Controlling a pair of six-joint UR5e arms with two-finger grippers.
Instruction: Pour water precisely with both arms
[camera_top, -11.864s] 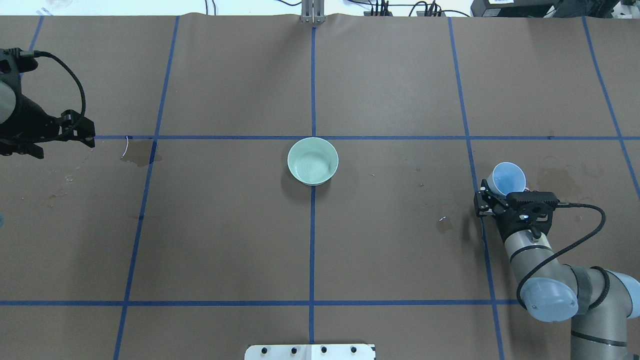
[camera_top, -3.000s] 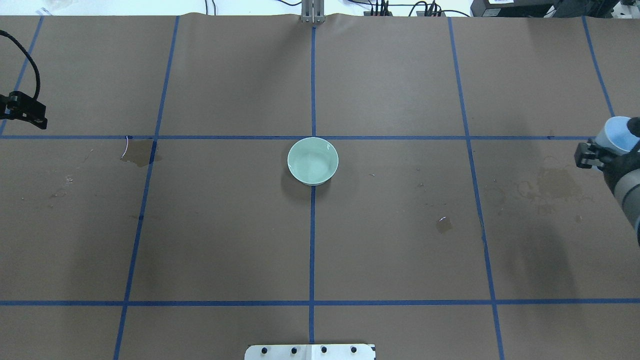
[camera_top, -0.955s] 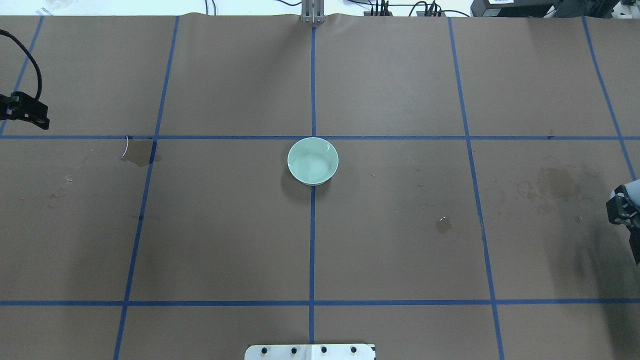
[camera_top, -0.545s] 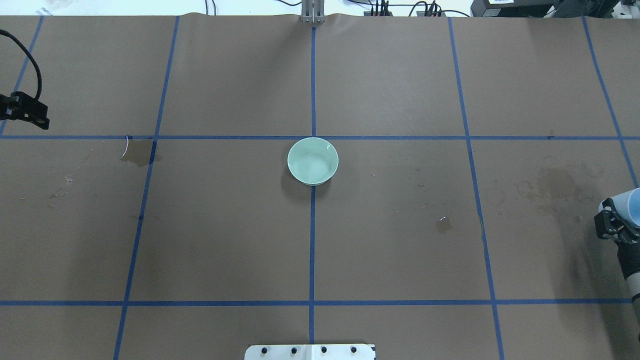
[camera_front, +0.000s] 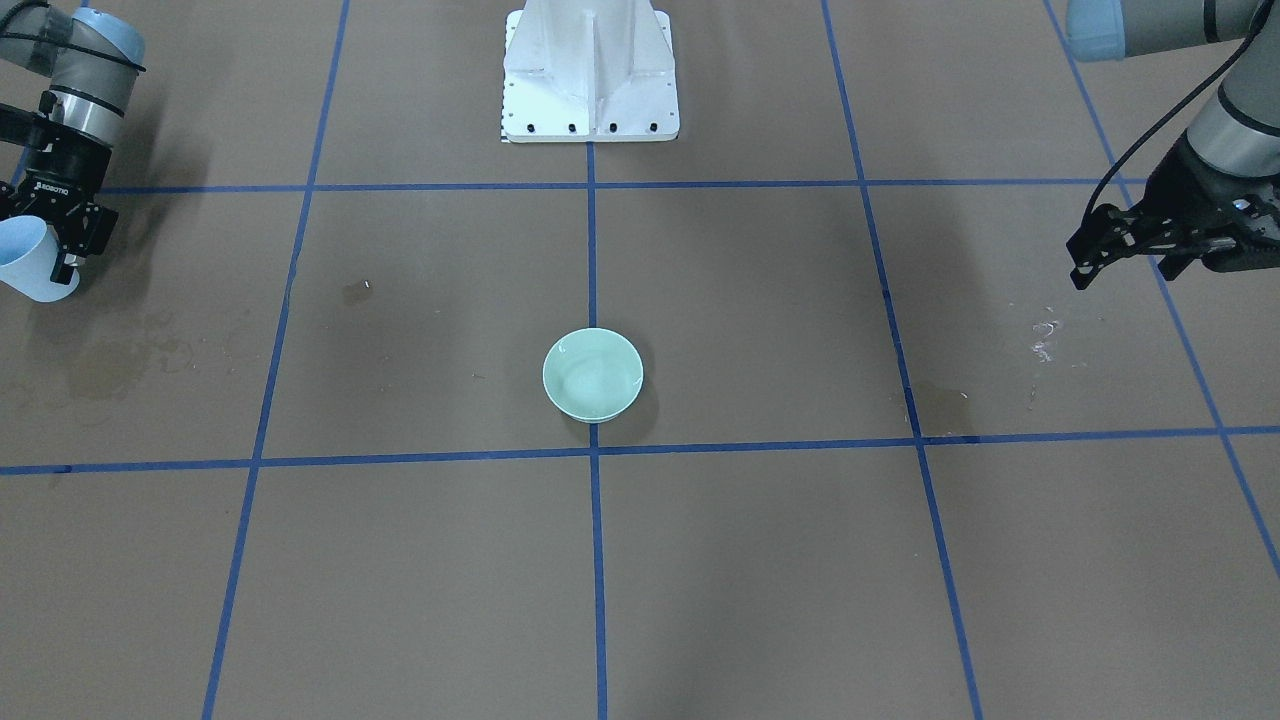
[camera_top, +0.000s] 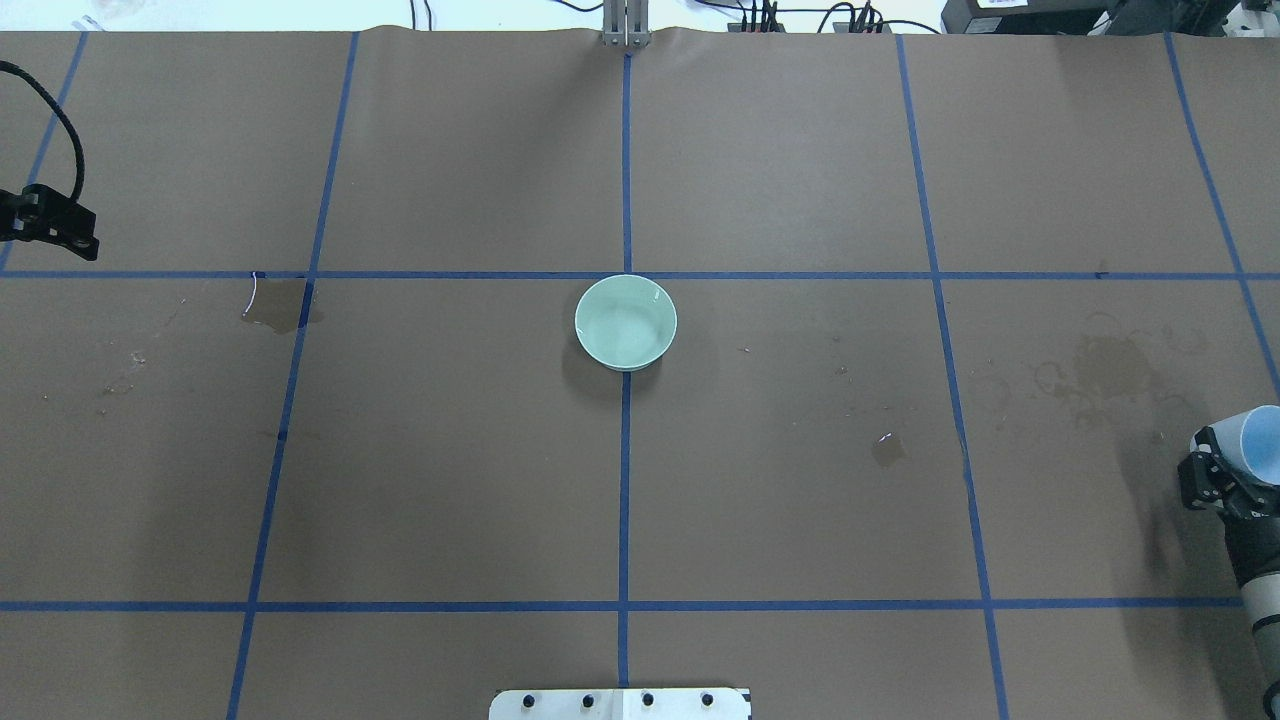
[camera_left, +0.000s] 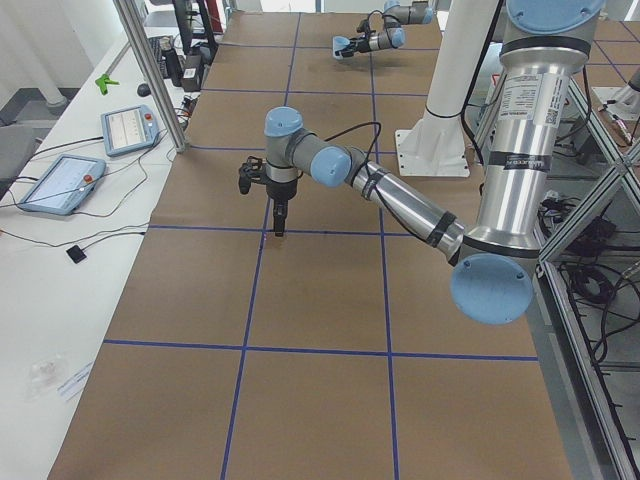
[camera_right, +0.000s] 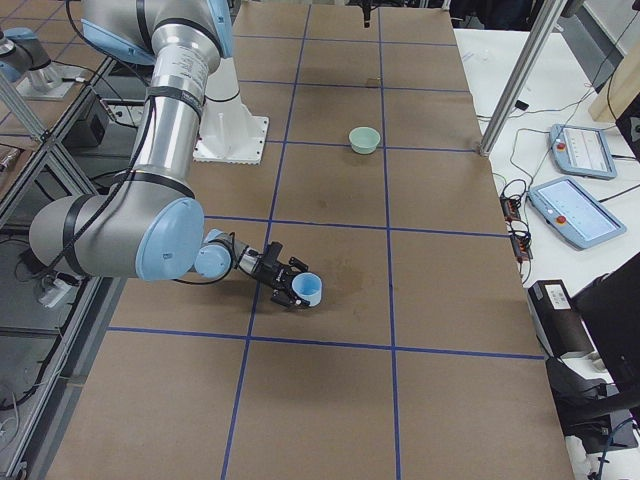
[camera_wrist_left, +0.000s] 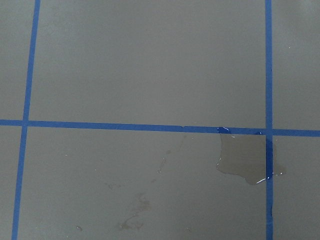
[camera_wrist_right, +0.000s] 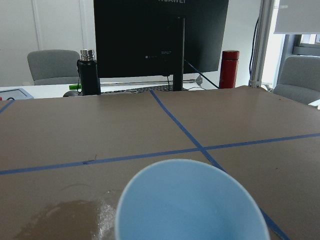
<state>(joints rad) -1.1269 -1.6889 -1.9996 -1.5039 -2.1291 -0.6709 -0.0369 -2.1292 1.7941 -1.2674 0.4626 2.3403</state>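
My right gripper (camera_front: 52, 246) is shut on a light-blue cup (camera_front: 27, 265), held tilted low over the table's right end. It also shows in the overhead view (camera_top: 1212, 468) with the cup (camera_top: 1262, 438). In the right wrist view the cup (camera_wrist_right: 190, 205) shows no water inside. A pale green bowl (camera_top: 626, 322) stands at the table's middle (camera_front: 592, 375); the water shows only as a faint glint in it. My left gripper (camera_front: 1085, 262) is open and empty, above the table's far left end (camera_top: 58, 230).
A wet puddle (camera_top: 282, 305) lies left of the bowl and also shows in the left wrist view (camera_wrist_left: 245, 162). A small puddle (camera_top: 885, 447) and a dried stain (camera_top: 1110, 365) lie on the right. The white pedestal (camera_front: 590, 70) stands at my base.
My right gripper has carried the cup from beside the table's middle out to its right end, then toward my base. In the last second it edged nearer and inward. The left arm has moved a little outward.
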